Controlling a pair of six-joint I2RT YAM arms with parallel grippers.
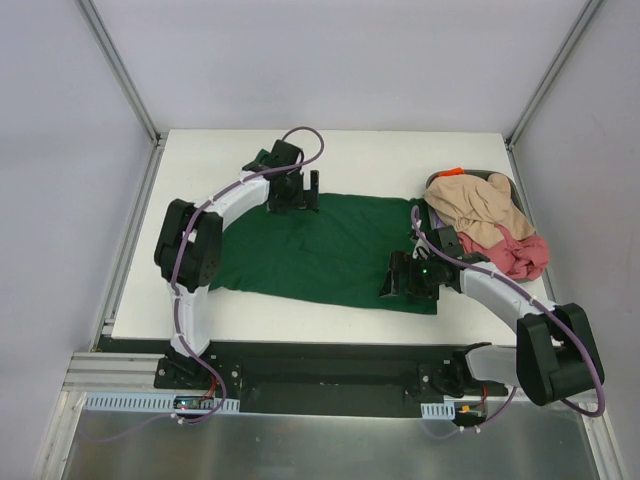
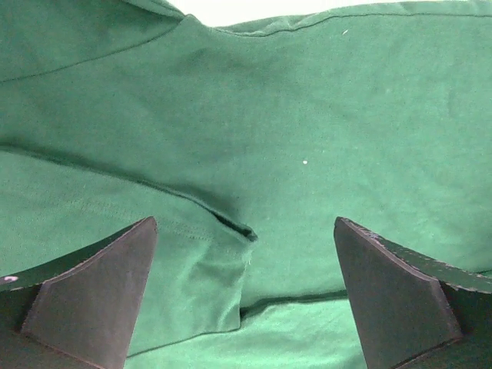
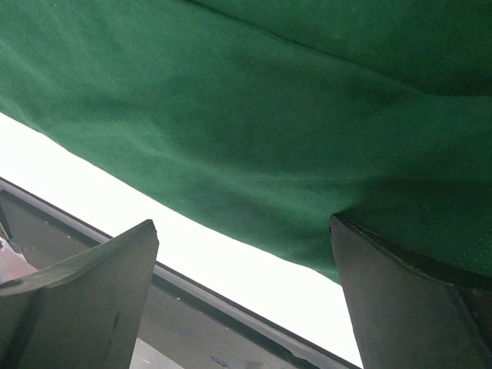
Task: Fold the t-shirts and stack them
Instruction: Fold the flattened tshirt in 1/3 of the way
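Although bare white tabletop [image 1: 400, 155] is left beyond it, the dark green cloth t-shirt [image 1: 330, 250] is spread centrally, long axis left-right. The left pincer [image 1: 293, 198] at its far edge and the right pincer [image 1: 398, 280] at its near edge are both opened wide.

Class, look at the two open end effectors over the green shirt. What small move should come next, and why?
Probably lower the right end effector and close it on the green shirt's near edge. Its jaws stand open astride that edge, cloth on one side and bare table on the other. The left end effector hangs open over a fold by the far edge, holding nothing.
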